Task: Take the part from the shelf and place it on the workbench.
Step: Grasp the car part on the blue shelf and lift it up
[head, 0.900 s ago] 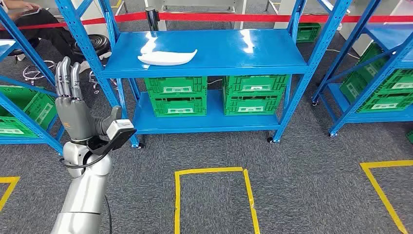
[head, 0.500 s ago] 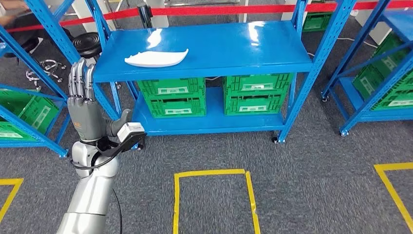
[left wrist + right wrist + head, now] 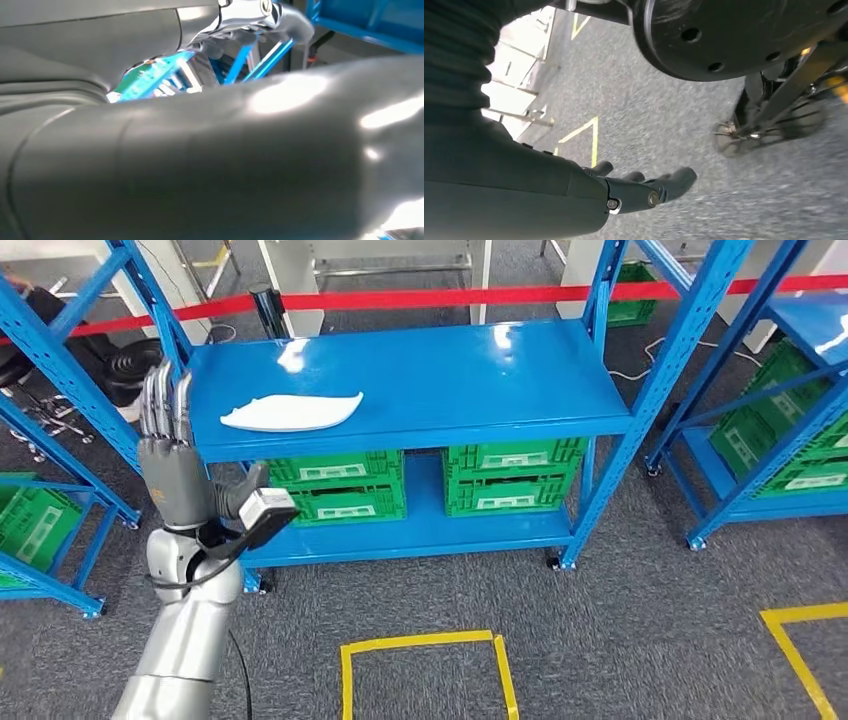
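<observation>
The part (image 3: 290, 412) is a flat white curved piece lying on the left half of the blue shelf's top board (image 3: 470, 370). My left hand (image 3: 175, 465) is raised in front of the shelf's left end, fingers straight and pointing up, thumb out, holding nothing. It stands to the left of the part, apart from it. In the left wrist view the left hand's grey cover (image 3: 210, 165) fills most of the picture. My right hand (image 3: 639, 192) hangs over the grey floor with its fingers loosely stretched and nothing in them.
Green crates (image 3: 335, 490) (image 3: 510, 475) stand on the shelf's lower board. More blue racks with green crates stand at left (image 3: 40, 525) and right (image 3: 790, 430). A red barrier tape (image 3: 480, 295) runs behind. Yellow floor tape (image 3: 420, 680) marks a square in front.
The camera has moved forward and turned, so the whole scene has shifted: shelf and part now sit lower and further left. My left hand stays raised with straight fingers.
</observation>
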Available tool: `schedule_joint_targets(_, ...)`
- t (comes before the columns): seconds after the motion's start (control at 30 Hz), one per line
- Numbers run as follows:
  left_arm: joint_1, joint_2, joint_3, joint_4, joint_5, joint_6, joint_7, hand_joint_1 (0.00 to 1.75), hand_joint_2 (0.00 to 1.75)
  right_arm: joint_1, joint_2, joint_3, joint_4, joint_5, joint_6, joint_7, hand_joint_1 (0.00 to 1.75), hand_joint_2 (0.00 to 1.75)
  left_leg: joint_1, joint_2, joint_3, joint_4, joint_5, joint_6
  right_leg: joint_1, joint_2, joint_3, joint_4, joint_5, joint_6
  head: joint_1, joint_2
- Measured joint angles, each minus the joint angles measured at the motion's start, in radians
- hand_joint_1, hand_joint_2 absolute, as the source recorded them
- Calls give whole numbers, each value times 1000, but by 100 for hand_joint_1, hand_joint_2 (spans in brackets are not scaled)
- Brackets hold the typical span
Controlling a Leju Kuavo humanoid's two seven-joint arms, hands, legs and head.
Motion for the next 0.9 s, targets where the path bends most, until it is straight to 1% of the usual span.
schedule_joint_targets(0.03,-1,-1,-4,1,8,0,2,0,0,-1,0,0,0,0,1,-1,0,0,8,2,19,-3,-11,-6,-1,-5,-48,71,-1,11,2,0)
schedule_joint_targets(0.07,-1,0,-7,2,15,0,5,0,0,-3,0,0,-1,1,1,-2,0,0,14,4,36,-4,-25,-12,-5,-8,-95,122,-26,23,4,0)
schedule_joint_targets(0.1,-1,0,-11,4,22,0,8,0,0,-4,0,0,-2,0,2,-4,0,0,20,5,50,-4,-39,-18,-11,-10,-137,151,-70,36,6,0)
schedule_joint_targets(0.13,-1,0,-15,6,27,0,11,0,0,-4,-1,0,-3,0,2,-5,0,0,26,5,65,-2,-52,-25,-16,-11,-171,156,-117,49,7,0)
schedule_joint_targets(0.17,0,1,-19,9,31,0,14,0,0,-5,-2,0,-4,0,2,-6,0,0,32,5,78,0,-66,-31,-22,-12,-193,141,-148,61,7,0)
schedule_joint_targets(0.2,0,2,-23,12,35,0,16,0,0,-5,-3,0,-4,0,2,-8,0,0,38,4,91,3,-79,-37,-27,-13,-205,107,-149,72,7,0)
schedule_joint_targets(0.23,0,2,-26,15,38,0,18,0,0,-5,-4,0,-4,0,2,-8,0,0,45,4,103,9,-92,-44,-33,-14,-207,54,-115,83,7,0)
schedule_joint_targets(0.27,-1,3,-29,17,41,0,19,0,0,-5,-6,0,-4,0,2,-8,0,0,50,4,108,17,-107,-53,-38,-18,-202,-6,-49,93,8,0)
schedule_joint_targets(0.3,-1,3,-30,19,44,0,21,0,0,-4,-6,0,-4,0,2,-8,0,0,52,3,113,31,-123,-61,-42,-24,-198,-55,10,95,10,0)
schedule_joint_targets(0.33,-2,4,-31,21,45,0,21,0,0,-4,-6,0,-4,0,2,-8,0,0,52,3,113,43,-140,-69,-45,-30,-194,-85,53,85,13,0)
schedule_joint_targets(0.37,-3,5,-32,22,47,0,22,0,0,-4,-6,0,-4,0,3,-8,0,0,50,5,111,54,-153,-75,-46,-34,-192,-95,76,70,16,0)
schedule_joint_targets(0.4,-5,6,-32,22,47,0,22,0,0,-4,-6,0,-4,0,3,-7,0,0,48,7,112,66,-161,-79,-44,-35,-192,-92,73,49,16,0)
schedule_joint_targets(0.43,-8,7,-33,24,47,-1,23,0,0,-4,-6,0,-4,0,4,-7,0,0,47,12,110,74,-166,-83,-44,-34,-188,-88,72,33,16,0)
schedule_joint_targets(0.47,-10,8,-34,25,47,-1,26,0,0,-4,-6,0,-4,1,4,-7,0,0,48,20,108,89,-171,-88,-44,-33,-184,-87,73,24,14,0)
schedule_joint_targets(0.5,-13,8,-34,26,47,0,30,0,0,-4,-6,0,-4,1,4,-6,0,0,49,30,98,114,-183,-95,-44,-33,-181,-86,70,16,11,0)
schedule_joint_targets(0.53,-17,8,-35,27,46,0,34,0,0,-4,-5,0,-4,2,5,-4,0,0,51,42,77,154,-204,-101,-45,-34,-177,-86,69,10,10,0)
schedule_joint_targets(0.57,-19,8,-35,30,46,0,38,0,0,-4,-5,0,-4,3,5,-2,0,0,52,52,46,207,-231,-108,-44,-35,-175,-86,66,6,7,0)
schedule_joint_targets(0.6,-21,9,-35,33,45,0,40,0,0,-4,-5,0,-4,3,5,0,0,0,54,59,8,267,-257,-113,-44,-35,-174,-86,62,4,5,0)
schedule_joint_targets(0.63,-21,10,-36,37,44,0,42,0,0,-4,-5,0,-4,4,4,1,0,0,55,63,-29,316,-274,-115,-44,-36,-173,-86,59,2,6,0)
schedule_joint_targets(0.67,-21,11,-37,42,43,0,44,0,0,-4,-5,0,-4,4,4,2,0,0,55,64,-53,339,-272,-114,-43,-37,-171,-86,55,2,5,0)
schedule_joint_targets(0.7,-21,12,-38,46,42,0,46,0,0,-4,-5,0,-4,4,4,3,0,0,55,65,-64,333,-252,-112,-42,-37,-168,-86,51,1,5,0)
schedule_joint_targets(0.73,-21,13,-39,50,43,0,48,0,0,-4,-5,0,-4,4,4,4,0,0,54,64,-56,292,-214,-105,-41,-37,-162,-86,46,1,6,0)
schedule_joint_targets(0.77,-22,14,-41,52,45,0,50,0,0,-4,-5,0,-4,5,4,6,0,0,51,65,-36,226,-164,-96,-39,-37,-156,-86,41,1,6,0)
schedule_joint_targets(0.8,-22,15,-42,55,47,-1,51,0,0,-4,-5,0,-4,6,4,7,0,0,48,65,-16,165,-132,-88,-38,-37,-150,-87,37,1,6,0)
schedule_joint_targets(0.83,-23,16,-43,57,48,-1,52,0,0,-4,-5,0,-4,7,4,9,0,0,44,66,0,115,-113,-81,-37,-37,-146,-87,34,3,6,0)
schedule_joint_targets(0.87,-24,16,-43,59,49,-2,52,0,0,-4,-5,0,-4,8,4,10,0,0,41,66,10,86,-105,-77,-36,-37,-144,-89,30,7,6,0)
schedule_joint_targets(0.9,-24,17,-44,62,49,-2,52,0,0,-4,-5,0,-4,9,4,11,0,0,39,65,12,80,-111,-76,-35,-38,-142,-91,28,11,5,0)
